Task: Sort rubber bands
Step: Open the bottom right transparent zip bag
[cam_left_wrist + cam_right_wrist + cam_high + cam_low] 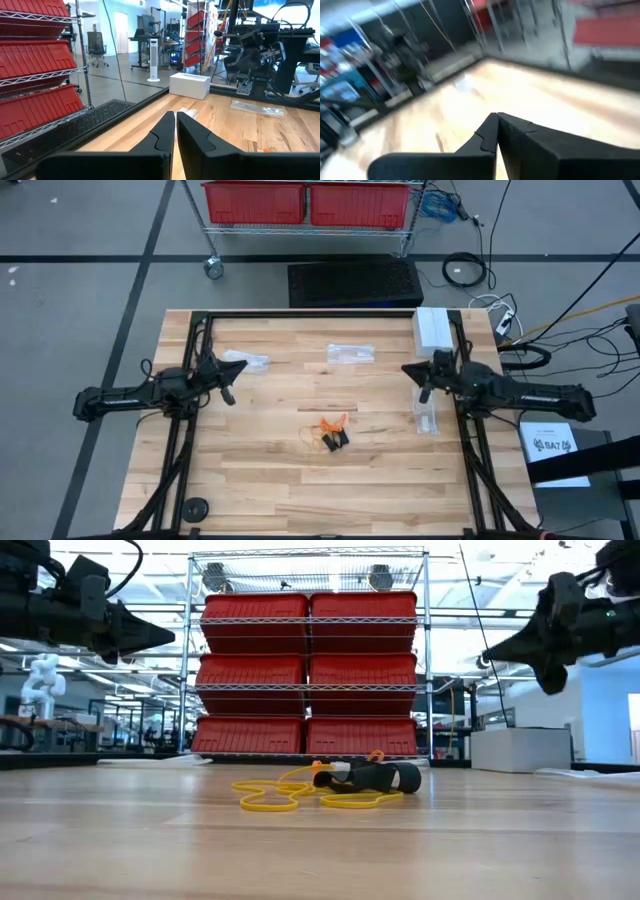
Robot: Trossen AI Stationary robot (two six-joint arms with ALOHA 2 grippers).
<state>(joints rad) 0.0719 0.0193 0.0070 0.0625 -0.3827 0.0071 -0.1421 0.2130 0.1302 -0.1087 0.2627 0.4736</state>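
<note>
Lying unsorted in a small heap at mid-table, bands [331, 432] sitting between and well apart from both raised arms, left gripper [229, 393] and right gripper [424, 393] hanging pinched shut and empty, roughly equally far off.

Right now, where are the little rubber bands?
In the high view the rubber bands lie in one small pile near the table's middle, between the two arms, nearer the front edge than the clear bags.

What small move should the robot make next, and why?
Probably open the left gripper and lower it toward the rubber bands. They lie in one mixed pile at the table's middle, untouched. Both grippers hang shut above the table, the right gripper equally far, so either arm could start.
</note>
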